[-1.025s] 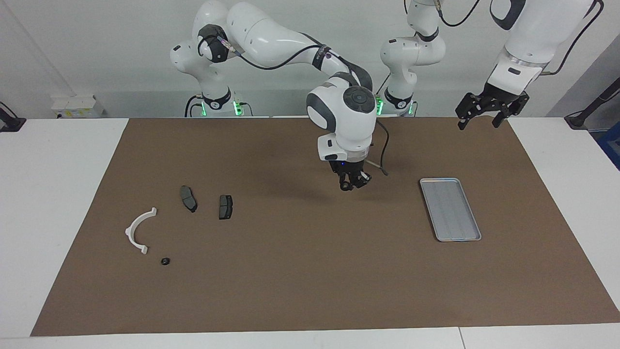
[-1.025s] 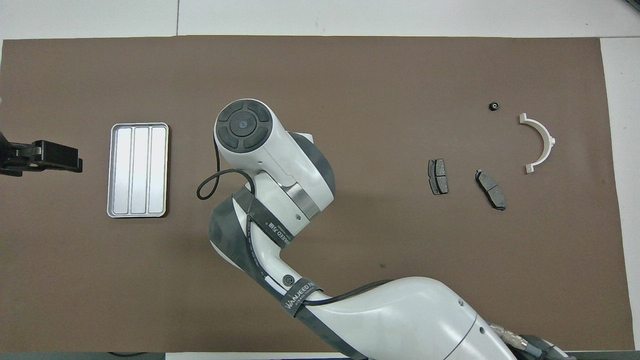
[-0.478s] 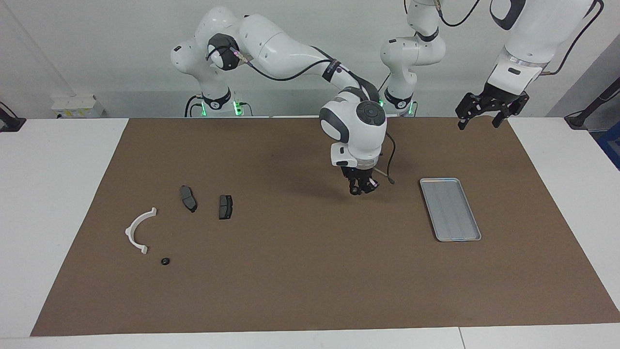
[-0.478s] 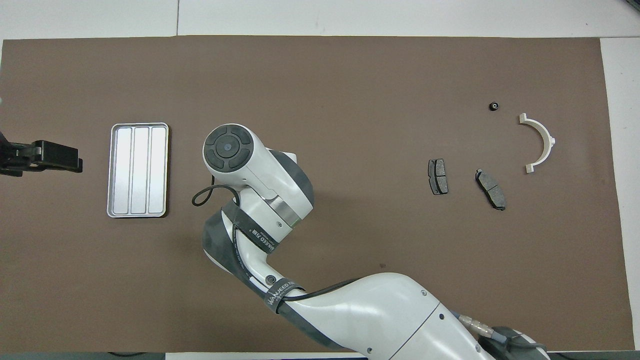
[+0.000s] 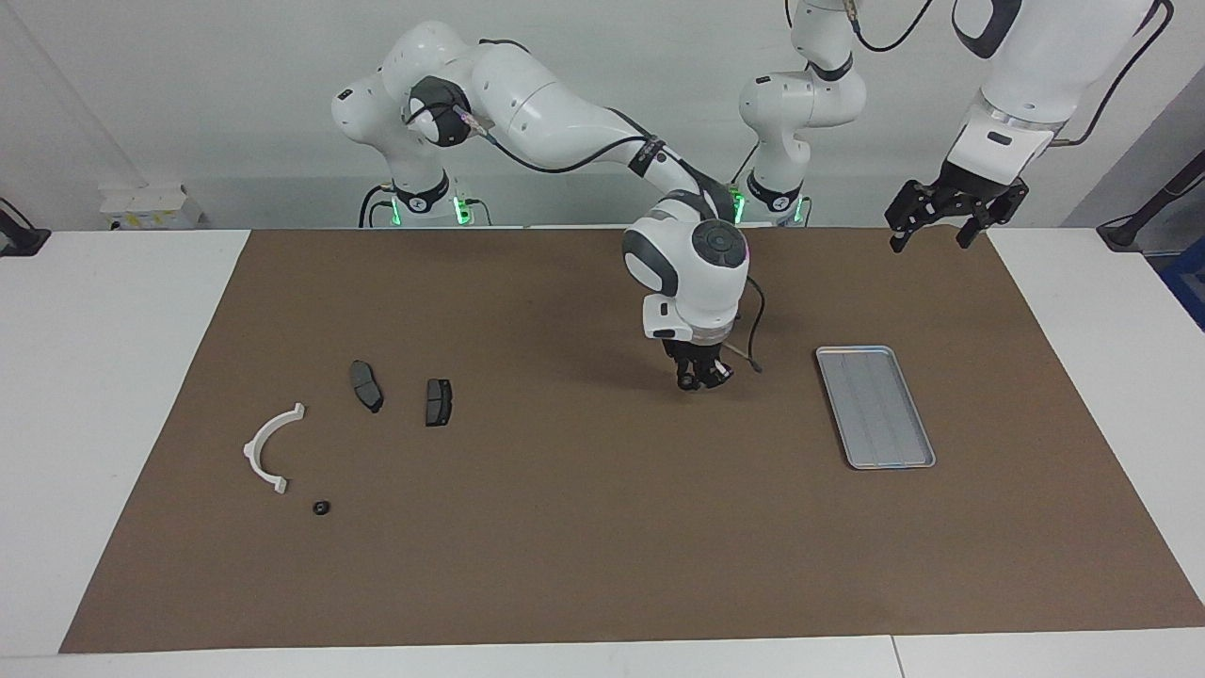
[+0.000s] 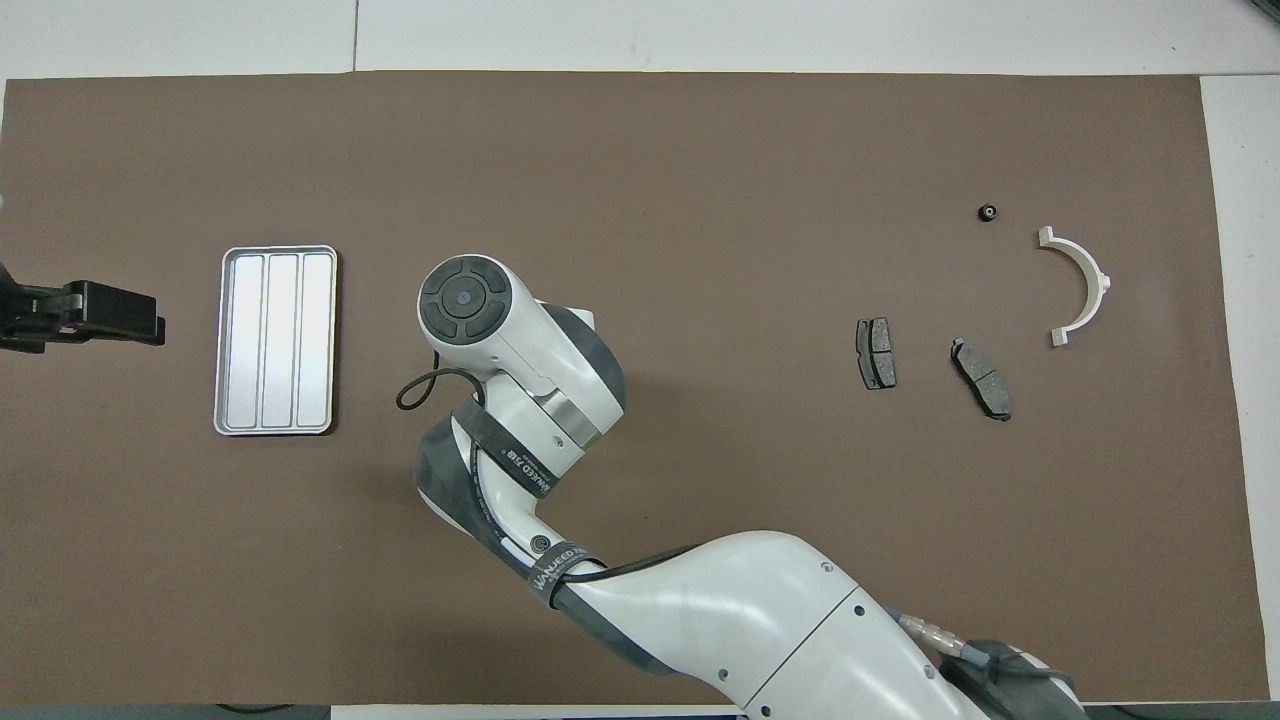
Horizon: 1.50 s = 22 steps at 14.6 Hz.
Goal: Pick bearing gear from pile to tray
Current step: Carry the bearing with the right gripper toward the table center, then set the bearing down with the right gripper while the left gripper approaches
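Open mat between gripper and tray

The right gripper [image 5: 698, 379] hangs low over bare brown mat [image 5: 584, 527] mid-table; nothing lies between it and the tray [image 5: 875, 406] toward the left arm's end. The left gripper [image 5: 953, 217] waits over the mat beside the tray.

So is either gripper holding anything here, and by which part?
Cannot be told for the right gripper, over the bare mat near the tray. The left gripper holds nothing.
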{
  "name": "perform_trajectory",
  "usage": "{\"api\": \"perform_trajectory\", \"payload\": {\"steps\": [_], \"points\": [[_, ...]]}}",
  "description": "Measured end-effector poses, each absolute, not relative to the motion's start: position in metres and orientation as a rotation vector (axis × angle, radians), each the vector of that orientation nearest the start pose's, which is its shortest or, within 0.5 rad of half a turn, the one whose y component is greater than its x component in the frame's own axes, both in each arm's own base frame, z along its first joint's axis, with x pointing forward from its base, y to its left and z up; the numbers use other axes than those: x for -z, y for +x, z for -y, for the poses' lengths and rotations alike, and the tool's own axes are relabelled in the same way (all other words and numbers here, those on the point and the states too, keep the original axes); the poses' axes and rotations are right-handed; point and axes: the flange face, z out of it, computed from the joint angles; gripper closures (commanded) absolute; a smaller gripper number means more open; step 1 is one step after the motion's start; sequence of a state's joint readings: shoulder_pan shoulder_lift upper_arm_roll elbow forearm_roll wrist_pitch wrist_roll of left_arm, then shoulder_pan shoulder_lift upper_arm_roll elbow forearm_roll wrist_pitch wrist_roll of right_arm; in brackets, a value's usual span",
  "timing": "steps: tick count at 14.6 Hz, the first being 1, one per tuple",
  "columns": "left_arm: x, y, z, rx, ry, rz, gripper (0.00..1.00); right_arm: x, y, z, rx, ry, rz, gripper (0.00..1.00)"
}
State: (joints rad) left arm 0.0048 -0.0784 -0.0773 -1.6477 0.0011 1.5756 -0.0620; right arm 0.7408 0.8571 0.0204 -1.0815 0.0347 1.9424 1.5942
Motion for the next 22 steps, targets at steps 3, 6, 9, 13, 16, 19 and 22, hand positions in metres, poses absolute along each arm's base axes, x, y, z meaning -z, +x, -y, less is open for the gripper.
{"api": "perform_trajectory", "payload": {"steps": [3, 6, 9, 13, 16, 19, 22], "points": [[-0.631, 0.529, 0.04, 0.01, -3.135, -0.016, 0.0, -0.302, 0.56, -0.528, -0.067, -2.844, -1.295, 0.8], [-0.631, 0.529, 0.04, 0.01, -3.135, -0.016, 0.0, -0.301, 0.56, -0.528, -0.068, -2.845, -1.296, 0.7], [-0.631, 0.529, 0.04, 0.01, -3.135, -0.016, 0.0, -0.298, 0.561, -0.529, -0.061, -2.836, -1.293, 0.57], [-0.631, 0.529, 0.04, 0.01, -3.135, -0.016, 0.0, -0.294, 0.562, -0.529, -0.057, -2.831, -1.292, 0.41], [-0.631, 0.529, 0.04, 0.01, -3.135, -0.016, 0.0, -0.293, 0.563, -0.528, -0.055, -2.831, -1.295, 0.36], [-0.631, 0.529, 0.04, 0.01, -3.135, -0.016, 0.0, -0.302, 0.571, -0.523, -0.044, -2.818, -1.303, 0.3], [-0.631, 0.529, 0.04, 0.01, -3.135, -0.016, 0.0, -0.339, 0.588, -0.504, -0.024, -2.813, -1.263, 0.3]]}}
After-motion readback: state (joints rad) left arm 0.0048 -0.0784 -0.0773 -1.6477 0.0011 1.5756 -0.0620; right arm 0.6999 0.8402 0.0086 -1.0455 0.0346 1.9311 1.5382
